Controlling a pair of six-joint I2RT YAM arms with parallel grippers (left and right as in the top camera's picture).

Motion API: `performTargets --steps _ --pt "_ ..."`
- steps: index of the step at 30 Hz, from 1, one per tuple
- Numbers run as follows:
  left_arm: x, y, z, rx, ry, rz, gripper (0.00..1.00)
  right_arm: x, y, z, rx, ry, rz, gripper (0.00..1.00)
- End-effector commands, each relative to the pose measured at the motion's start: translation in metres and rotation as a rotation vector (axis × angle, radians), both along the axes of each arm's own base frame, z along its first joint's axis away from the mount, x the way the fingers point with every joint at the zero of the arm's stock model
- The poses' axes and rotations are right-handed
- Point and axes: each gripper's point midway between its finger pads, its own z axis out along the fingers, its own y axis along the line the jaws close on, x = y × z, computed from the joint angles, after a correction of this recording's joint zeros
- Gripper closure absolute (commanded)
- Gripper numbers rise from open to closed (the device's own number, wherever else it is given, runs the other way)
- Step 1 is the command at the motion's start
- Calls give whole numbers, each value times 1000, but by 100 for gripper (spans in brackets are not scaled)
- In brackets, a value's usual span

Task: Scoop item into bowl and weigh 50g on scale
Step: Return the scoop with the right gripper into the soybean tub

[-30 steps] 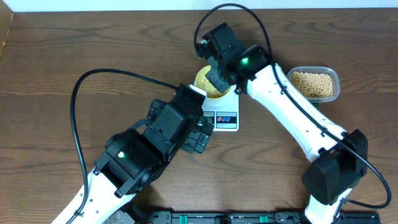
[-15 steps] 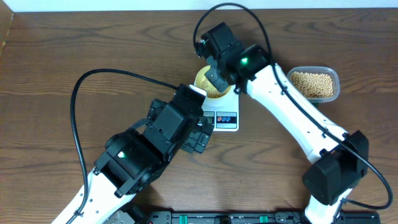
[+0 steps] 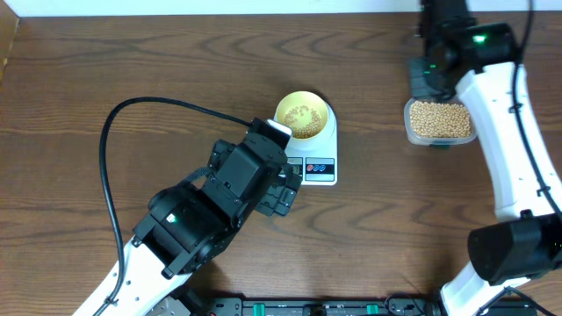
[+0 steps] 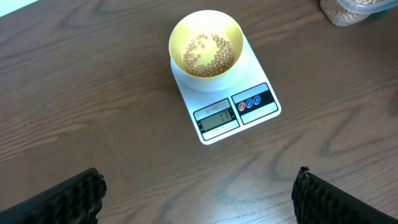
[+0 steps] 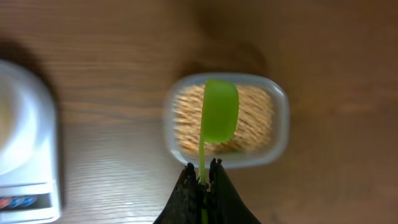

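- At the middle of the tabletop (image 3: 132, 53), the beans (image 4: 205, 53) make only a thin layer in the yellow bowl (image 4: 176, 38). The bowl stands on the far end of the white scale (image 4: 264, 112).
- The rest of the beans fill the clear tub (image 3: 411, 133), which sits well apart at the far right.
- The step in hand looks like fetching another scoop. The right gripper (image 5: 202, 168) is clenched on the handle of the green scoop (image 5: 221, 112), held above the tub. No beans show on the scoop.
- By my judgement the next move calls for dipping the scoop into the tub. It must then be carried level leftward to the bowl and tipped gently, so the reading climbs in small steps.
- The left gripper (image 4: 198, 186) hangs released, its fingers (image 4: 68, 199) spread wide on the near side of the scale. It touches nothing.
- The display (image 4: 216, 117) shows dark digits, possibly "11", but they are too small to read with confidence. Beside it are red and blue buttons (image 4: 249, 102). No brand name or label is legible anywhere.
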Motion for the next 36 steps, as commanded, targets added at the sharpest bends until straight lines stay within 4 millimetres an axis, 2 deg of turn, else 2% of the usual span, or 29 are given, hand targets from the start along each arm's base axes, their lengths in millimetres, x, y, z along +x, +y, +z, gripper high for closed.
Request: performTargets --steps 1,7,10,15,23,28,36 --pt "0 3 4 -4 -12 10 2 -6 -23 -7 3 15 -101 99" --pt "0 3 4 -4 -12 10 2 -12 -33 -36 15 69 -130 99" --pt "0 3 4 -3 -12 10 2 -15 -38 -57 12 97 -144 99" --pt "0 3 4 -4 -12 10 2 -18 -43 -79 13 113 -167 99" --pt "-1 4 8 -13 -21 11 2 -14 -51 -87 16 92 -187 99" --pt "-7 10 21 -49 -59 11 2 -14 -54 -89 -1 91 -193 99" --pt "-13 16 33 -81 -93 11 2 -18 -59 -113 -24 97 -213 99"
